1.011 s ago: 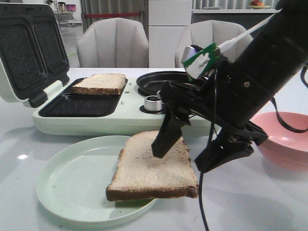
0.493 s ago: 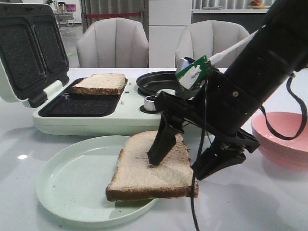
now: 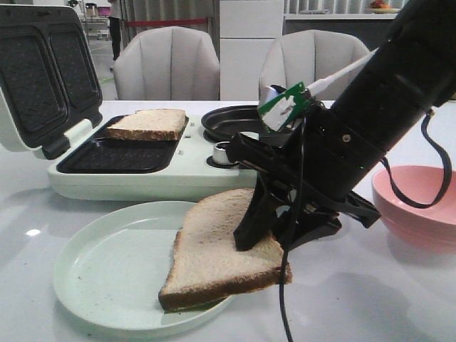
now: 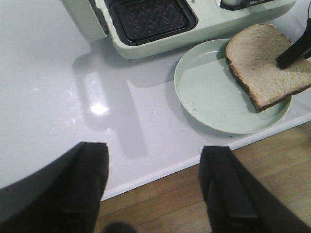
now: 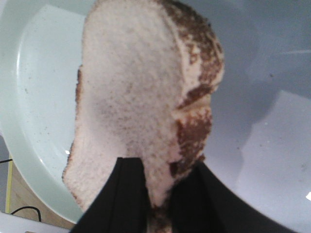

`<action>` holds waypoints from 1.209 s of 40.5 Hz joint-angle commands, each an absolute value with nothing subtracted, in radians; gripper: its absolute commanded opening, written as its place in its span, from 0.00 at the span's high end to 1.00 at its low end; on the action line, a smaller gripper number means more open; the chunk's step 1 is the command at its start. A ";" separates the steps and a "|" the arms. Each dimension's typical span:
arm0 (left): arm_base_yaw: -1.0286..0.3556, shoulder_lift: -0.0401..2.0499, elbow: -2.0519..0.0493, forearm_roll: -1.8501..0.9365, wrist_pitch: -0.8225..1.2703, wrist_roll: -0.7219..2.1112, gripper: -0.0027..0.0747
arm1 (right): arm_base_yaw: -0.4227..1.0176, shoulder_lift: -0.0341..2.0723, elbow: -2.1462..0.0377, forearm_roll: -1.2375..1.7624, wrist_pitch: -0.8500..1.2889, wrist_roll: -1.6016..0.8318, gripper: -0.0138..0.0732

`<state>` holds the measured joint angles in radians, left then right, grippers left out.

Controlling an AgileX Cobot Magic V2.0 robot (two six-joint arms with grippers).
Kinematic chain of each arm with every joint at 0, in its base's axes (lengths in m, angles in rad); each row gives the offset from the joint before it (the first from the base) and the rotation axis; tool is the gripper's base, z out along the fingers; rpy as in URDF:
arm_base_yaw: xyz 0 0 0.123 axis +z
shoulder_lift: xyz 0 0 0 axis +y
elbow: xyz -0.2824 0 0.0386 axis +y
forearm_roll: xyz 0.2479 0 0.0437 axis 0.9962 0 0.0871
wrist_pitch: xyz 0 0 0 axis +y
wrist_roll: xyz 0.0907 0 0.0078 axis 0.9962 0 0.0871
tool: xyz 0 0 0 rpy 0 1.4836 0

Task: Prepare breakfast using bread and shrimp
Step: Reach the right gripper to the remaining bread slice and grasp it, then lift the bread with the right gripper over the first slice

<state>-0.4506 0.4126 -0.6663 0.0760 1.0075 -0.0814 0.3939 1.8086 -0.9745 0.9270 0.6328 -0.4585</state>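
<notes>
Fingers (image 5: 131,194) of right gripper (image 3: 274,231) pinch bread slice (image 3: 221,249): pale face, brown crust, bent at grip; left gripper (image 4: 153,187) wide.

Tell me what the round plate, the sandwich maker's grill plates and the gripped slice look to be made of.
Plate: pale green, smooth with a soft sheen, likely plastic or melamine.
Grill plates: matte black and ribbed, probably non-stick coated metal.
Gripped bread slice: soft, porous crumb with a dark brown crust, bending where the right gripper pinches it.
</notes>
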 commanded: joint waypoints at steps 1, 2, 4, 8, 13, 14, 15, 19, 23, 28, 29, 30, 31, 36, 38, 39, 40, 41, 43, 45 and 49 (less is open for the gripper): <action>-0.456 0.419 -0.693 0.082 0.941 -0.094 0.38 | 0.396 1.766 -0.997 0.935 0.651 -0.479 0.69; -0.456 0.419 -0.693 0.082 0.941 -0.094 0.38 | 0.396 1.763 -0.997 0.935 0.654 -0.479 0.70; -0.456 0.419 -0.693 0.082 0.941 -0.094 0.38 | 0.396 1.759 -0.997 0.935 0.657 -0.479 0.71; -0.456 0.419 -0.693 0.082 0.941 -0.094 0.38 | 0.396 1.735 -0.997 0.935 0.663 -0.479 0.73; -0.456 0.419 -0.693 0.082 0.943 -0.094 0.38 | 0.396 1.680 -0.997 0.935 0.662 -0.479 0.73; -0.456 0.419 -0.693 0.082 0.943 -0.094 0.38 | 0.396 1.668 -0.997 0.935 0.662 -0.479 0.73; -0.456 0.419 -0.693 0.082 0.943 -0.094 0.38 | 0.396 1.652 -0.997 0.935 0.661 -0.479 0.73; -0.456 0.419 -0.693 0.082 0.943 -0.094 0.38 | 0.396 1.591 -0.997 0.935 0.662 -0.479 0.73; -0.456 0.419 -0.693 0.082 0.943 -0.094 0.38 | 0.396 1.529 -1.006 0.939 0.668 -0.479 0.73; -0.456 0.419 -0.693 0.082 0.943 -0.094 0.38 | 0.396 1.474 -1.037 0.992 0.674 -0.479 0.73; -0.456 0.419 -0.693 0.082 0.943 -0.094 0.38 | 0.397 1.470 -1.042 0.999 0.677 -0.479 0.73; -0.456 0.419 -0.693 0.082 0.943 -0.094 0.38 | 0.398 1.468 -1.053 1.013 0.677 -0.479 0.73; -0.456 0.419 -0.693 0.082 0.943 -0.094 0.38 | 0.401 1.465 -1.065 1.026 0.678 -0.479 0.73; -0.456 0.419 -0.693 0.082 0.943 -0.094 0.38 | 0.435 1.474 -1.115 1.073 0.627 -0.481 0.73; -0.456 0.419 -0.693 0.082 0.943 -0.094 0.38 | 0.461 1.484 -1.140 1.082 0.572 -0.481 0.73; -0.456 0.419 -0.693 0.082 0.943 -0.094 0.38 | 0.471 1.490 -1.148 1.081 0.552 -0.481 0.73; -0.456 0.419 -0.693 0.082 0.943 -0.094 0.38 | 0.481 1.499 -1.164 1.082 0.532 -0.481 0.73; -0.456 0.419 -0.693 0.082 0.943 -0.094 0.38 | 0.494 1.509 -1.181 1.082 0.505 -0.481 0.73; -0.456 0.419 -0.693 0.082 0.943 -0.094 0.38 | 0.513 1.538 -1.216 1.082 0.468 -0.481 0.73; -0.456 0.419 -0.693 0.082 0.943 -0.094 0.38 | 0.526 1.572 -1.257 1.082 0.448 -0.481 0.73; -0.456 0.419 -0.693 0.082 0.943 -0.094 0.38 | 0.534 1.647 -1.347 1.082 0.446 -0.481 0.73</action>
<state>-0.4506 0.4126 -0.6663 0.0760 1.0091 -0.0814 0.5293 1.6371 -1.2545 1.0366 0.4920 -0.4679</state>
